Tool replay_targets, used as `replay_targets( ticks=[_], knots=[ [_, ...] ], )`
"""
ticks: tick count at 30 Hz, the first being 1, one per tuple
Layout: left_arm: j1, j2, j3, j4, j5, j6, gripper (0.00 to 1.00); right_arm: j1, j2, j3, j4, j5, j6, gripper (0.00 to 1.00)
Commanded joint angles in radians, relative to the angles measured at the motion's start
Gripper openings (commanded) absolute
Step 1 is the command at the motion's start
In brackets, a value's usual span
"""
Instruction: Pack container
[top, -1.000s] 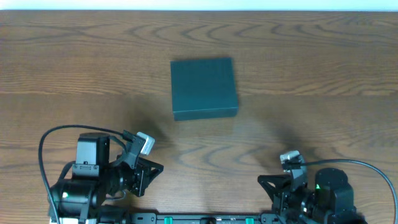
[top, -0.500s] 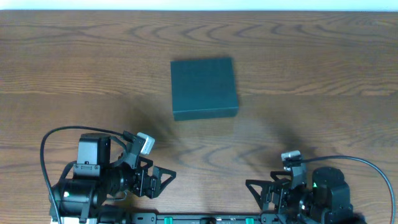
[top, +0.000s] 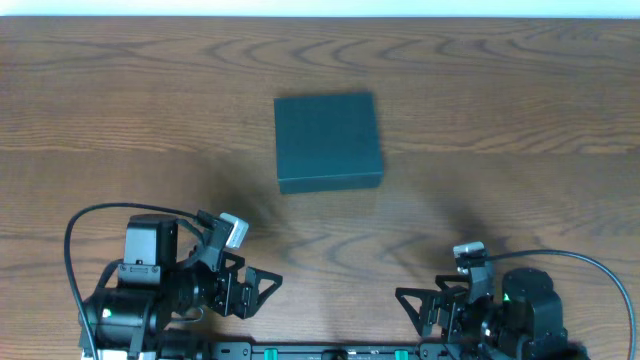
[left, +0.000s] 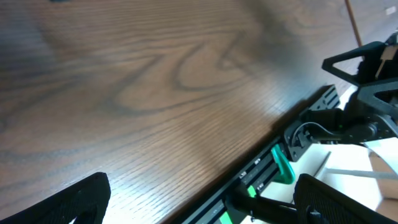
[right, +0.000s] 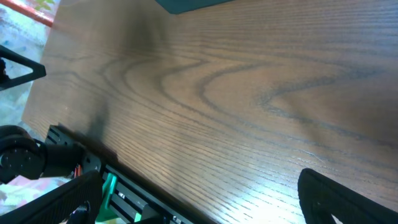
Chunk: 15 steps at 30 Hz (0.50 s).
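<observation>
The container (top: 328, 140), a dark green square box with its lid down, lies on the wooden table (top: 500, 90) a little left of centre; one corner of it shows at the top of the right wrist view (right: 193, 5). My left gripper (top: 262, 290) sits low at the table's front left edge, open and empty, its dark fingers wide apart in the left wrist view (left: 202, 202). At the front right edge my right gripper (top: 412, 312) is also open and empty, as its own camera (right: 199, 199) shows. Both are well short of the box.
A black rail with green clips (left: 273, 168) runs along the table's front edge, also seen in the right wrist view (right: 109, 186). The other arm shows at the side of each wrist view. Bare wood lies between the grippers and the box.
Both grippers have gone from shut to wide open. The arms and the box stay where they were.
</observation>
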Motion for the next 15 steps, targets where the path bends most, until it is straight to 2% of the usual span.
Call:
replay_targets(
  ticks=[1,6,10,15],
  knots=[
    [-0.005,-0.046,-0.001,0.018,-0.098,-0.008,0.95,0.007,-0.009,-0.008,-0.004,0.003,0.011,0.99],
    [-0.002,-0.175,-0.008,0.163,-0.376,-0.008,0.95,0.007,-0.009,-0.008,-0.004,0.003,0.011,0.99],
    [-0.002,-0.304,-0.037,0.222,-0.596,-0.010,0.95,0.007,-0.009,-0.008,-0.004,0.003,0.011,0.99],
    [0.031,-0.452,-0.117,0.232,-0.766,-0.108,0.95,0.007,-0.009,-0.008,-0.004,0.003,0.011,0.99]
  ],
)
